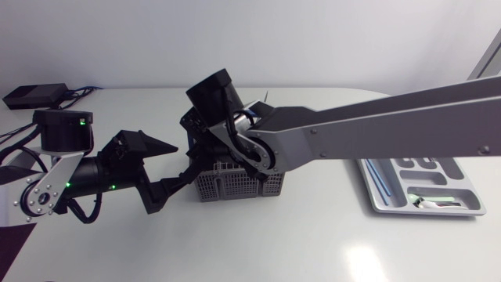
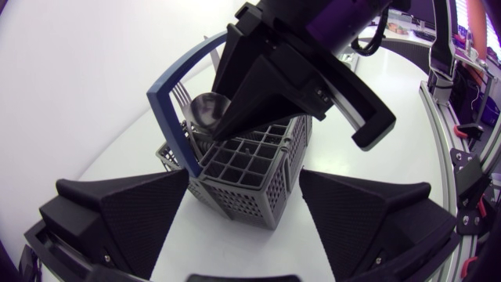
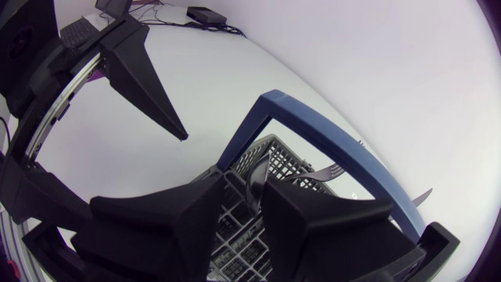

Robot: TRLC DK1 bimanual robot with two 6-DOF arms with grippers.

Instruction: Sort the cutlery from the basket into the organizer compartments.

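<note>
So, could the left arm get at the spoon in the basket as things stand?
Probably not: the right gripper hangs right over the basket beside the spoon, and the left gripper hangs open above the table, short of the basket.

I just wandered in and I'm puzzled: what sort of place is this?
Probably a robotics lab or test bench: a robot's left arm and right arm at a plain white table, set with a grey cutlery basket and an organizer tray.
</note>
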